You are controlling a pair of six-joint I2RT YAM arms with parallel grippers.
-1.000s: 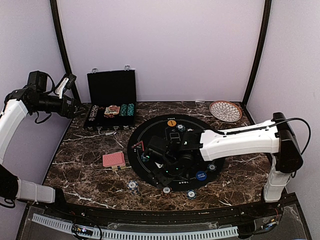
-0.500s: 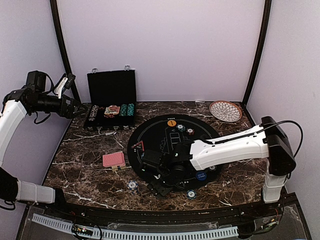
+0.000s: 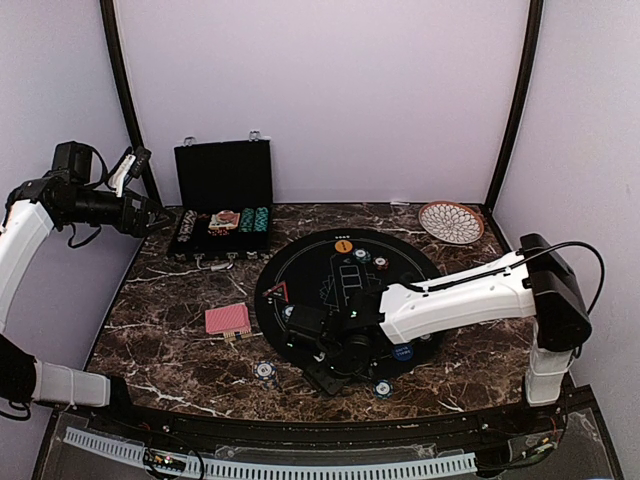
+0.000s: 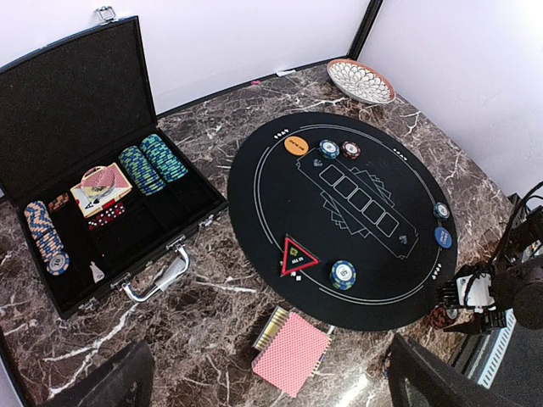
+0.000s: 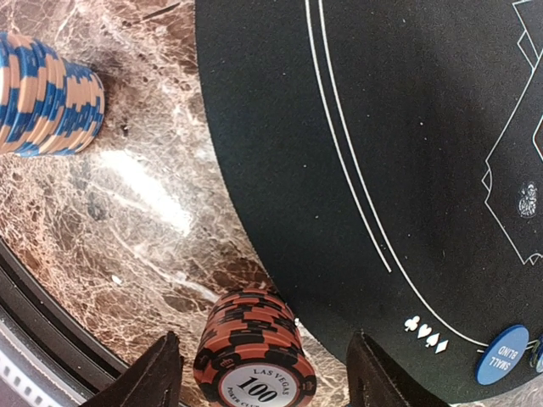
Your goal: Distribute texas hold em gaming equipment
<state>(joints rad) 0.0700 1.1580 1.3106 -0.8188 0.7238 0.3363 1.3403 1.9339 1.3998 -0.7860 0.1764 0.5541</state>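
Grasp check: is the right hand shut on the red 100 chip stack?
No, its fingers flank the chip stack with gaps on both sides.

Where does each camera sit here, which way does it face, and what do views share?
Top external: high behind the bases, looking down on the table; left arm raised, right arm across the black mat.
Left wrist: high at the left, looking down across case, mat and cards; the left fingers frame the bottom.
Right wrist: low over the mat's near edge, looking down on a chip stack between the right fingers.
Shared: top and left wrist both show mat, case, plate.
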